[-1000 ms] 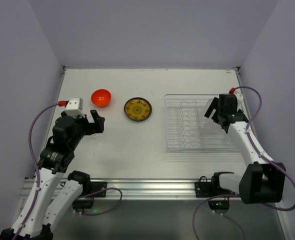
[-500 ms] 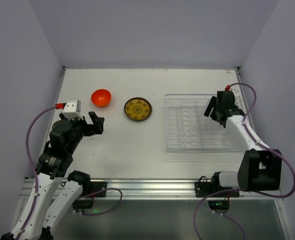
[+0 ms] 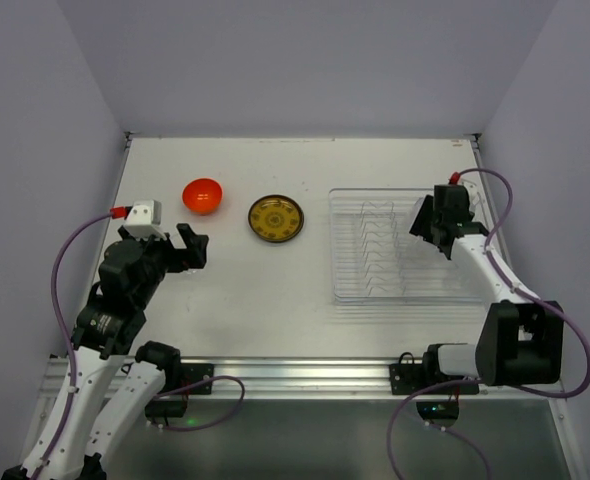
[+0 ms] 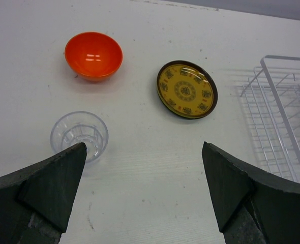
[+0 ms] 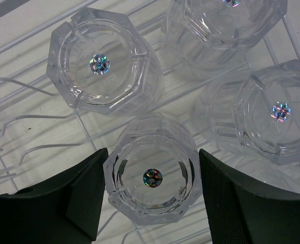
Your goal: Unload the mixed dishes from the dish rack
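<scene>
The dish rack (image 3: 375,290) is a clear tray with white wires at the right of the table. Several clear cups stand upside down in it. My right gripper (image 5: 152,195) is down in the rack, its fingers pressed against both sides of one clear cup (image 5: 152,178). Three more cups (image 5: 99,66) (image 5: 226,25) (image 5: 272,112) crowd around it. On the table to the left lie an orange-red bowl (image 3: 202,195) and a patterned yellow-brown plate (image 3: 276,219). My left gripper (image 4: 144,188) hangs wide open above the table, and a clear cup (image 4: 79,135) stands upright just beyond its left finger.
The rack's white wire dividers (image 5: 18,152) run under and between the cups. In the left wrist view the rack's far left corner (image 4: 287,117) shows at the right edge. Purple walls close in the table on three sides.
My right gripper has moved down into the rack's far right part and its fingers have closed in on one cup. The left arm drew back slightly, then stayed still.
</scene>
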`<state>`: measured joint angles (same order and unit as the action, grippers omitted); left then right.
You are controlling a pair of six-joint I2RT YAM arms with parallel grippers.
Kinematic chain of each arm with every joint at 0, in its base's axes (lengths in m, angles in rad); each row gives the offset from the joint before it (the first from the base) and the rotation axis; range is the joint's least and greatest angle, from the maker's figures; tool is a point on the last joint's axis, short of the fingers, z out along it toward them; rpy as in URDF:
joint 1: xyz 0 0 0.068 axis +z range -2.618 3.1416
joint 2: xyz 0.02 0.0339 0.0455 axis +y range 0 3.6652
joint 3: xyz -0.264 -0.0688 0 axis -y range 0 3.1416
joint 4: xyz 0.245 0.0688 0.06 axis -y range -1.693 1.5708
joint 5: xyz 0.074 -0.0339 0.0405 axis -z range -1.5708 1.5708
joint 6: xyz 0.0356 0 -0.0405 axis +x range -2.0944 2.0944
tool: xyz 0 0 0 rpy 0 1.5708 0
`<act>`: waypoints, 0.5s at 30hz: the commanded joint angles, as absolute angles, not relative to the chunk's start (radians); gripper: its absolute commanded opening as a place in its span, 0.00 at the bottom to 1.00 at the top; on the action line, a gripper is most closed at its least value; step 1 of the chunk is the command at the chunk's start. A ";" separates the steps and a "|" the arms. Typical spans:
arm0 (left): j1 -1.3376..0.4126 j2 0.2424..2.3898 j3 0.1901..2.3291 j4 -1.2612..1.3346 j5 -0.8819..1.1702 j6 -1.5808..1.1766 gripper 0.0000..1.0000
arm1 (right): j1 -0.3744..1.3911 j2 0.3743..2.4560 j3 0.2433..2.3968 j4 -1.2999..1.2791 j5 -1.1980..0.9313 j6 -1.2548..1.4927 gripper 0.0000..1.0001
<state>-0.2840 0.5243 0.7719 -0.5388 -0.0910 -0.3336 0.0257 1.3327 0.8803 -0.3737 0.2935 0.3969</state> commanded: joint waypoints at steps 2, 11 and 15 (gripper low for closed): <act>-0.291 0.523 0.770 -0.500 -0.107 -0.348 1.00 | 0.023 1.243 0.841 -0.334 0.273 0.414 0.31; -0.295 0.512 0.773 -0.506 -0.112 -0.347 1.00 | 0.023 1.089 0.813 -0.364 0.247 0.422 0.10; -0.293 0.483 0.779 -0.496 -0.063 -0.327 1.00 | 0.023 1.023 0.819 -0.402 0.239 0.429 0.05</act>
<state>-0.2886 0.5087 0.7719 -0.5392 -0.0937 -0.3393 0.0257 1.0855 0.8089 -0.3977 0.2520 0.4107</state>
